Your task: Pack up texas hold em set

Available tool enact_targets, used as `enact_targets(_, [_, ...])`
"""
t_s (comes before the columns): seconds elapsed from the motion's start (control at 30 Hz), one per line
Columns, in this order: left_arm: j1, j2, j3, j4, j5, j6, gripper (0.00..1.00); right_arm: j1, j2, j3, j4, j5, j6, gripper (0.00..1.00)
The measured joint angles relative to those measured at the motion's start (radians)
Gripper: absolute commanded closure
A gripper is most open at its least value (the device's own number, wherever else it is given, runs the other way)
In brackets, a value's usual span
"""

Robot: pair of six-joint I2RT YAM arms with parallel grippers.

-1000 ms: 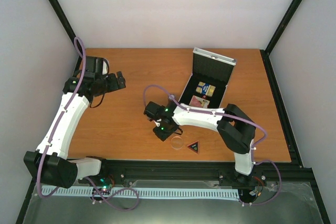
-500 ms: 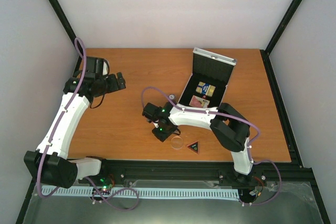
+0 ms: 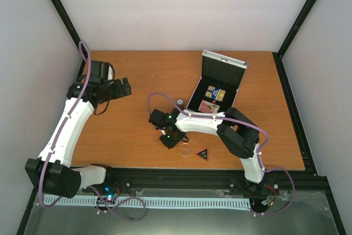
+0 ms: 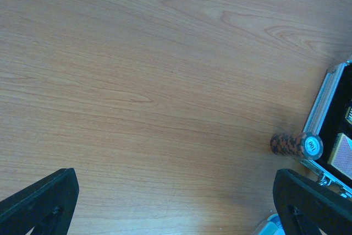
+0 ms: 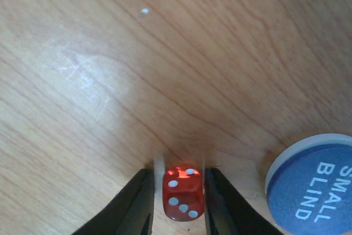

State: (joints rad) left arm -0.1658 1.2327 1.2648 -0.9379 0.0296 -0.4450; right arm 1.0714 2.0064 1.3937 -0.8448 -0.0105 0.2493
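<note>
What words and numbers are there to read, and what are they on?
"SMALL BLIND": on the blue chip, in white letters.
"100": on the round end of the chip stack beside the case.
No words on the red die, only white dots.
Card boxes in the case and the black triangle: too small to read.

Wooden table, dark cylinder standing upright just beside silver case edge
</note>
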Motion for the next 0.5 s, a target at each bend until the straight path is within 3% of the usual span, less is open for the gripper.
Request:
enact_targets(0.33, [0.000, -0.027, -0.006, -0.003, 0.000, 0.000, 0.00, 0.000, -0.008, -0.001, -0.017, 0.031, 0.007, 0.79])
enact_targets(0.5, [0.000, -0.049, -0.023, -0.004, -0.004, 0.000, 0.00, -0.026, -0.106, -0.001, -0.085, 0.087, 0.028, 0.79])
